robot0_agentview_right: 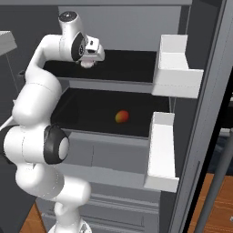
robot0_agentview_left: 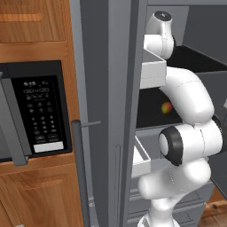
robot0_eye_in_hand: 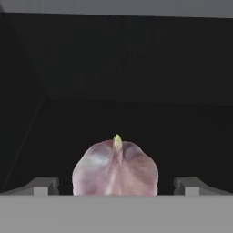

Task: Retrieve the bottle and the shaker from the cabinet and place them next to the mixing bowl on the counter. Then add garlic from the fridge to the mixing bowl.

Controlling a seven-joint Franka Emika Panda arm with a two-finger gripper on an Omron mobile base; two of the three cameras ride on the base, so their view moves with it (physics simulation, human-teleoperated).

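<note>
While you look along the hand, one garlic (robot0_eye_in_hand: 115, 167) bulb sits on the dark upper fridge shelf (robot0_eye_in_hand: 136, 123), stem tip pointing up, between the pincer (robot0_eye_in_hand: 116, 186) fingertips (robot0_eye_in_hand: 43, 185), which stand wide apart and clear of it. Your right base view adds one round orange-red fruit (robot0_agentview_right: 121, 116) on the shelf below and two white door bins (robot0_agentview_right: 175, 66). Your left base view adds one microwave (robot0_agentview_left: 37, 113).
</note>
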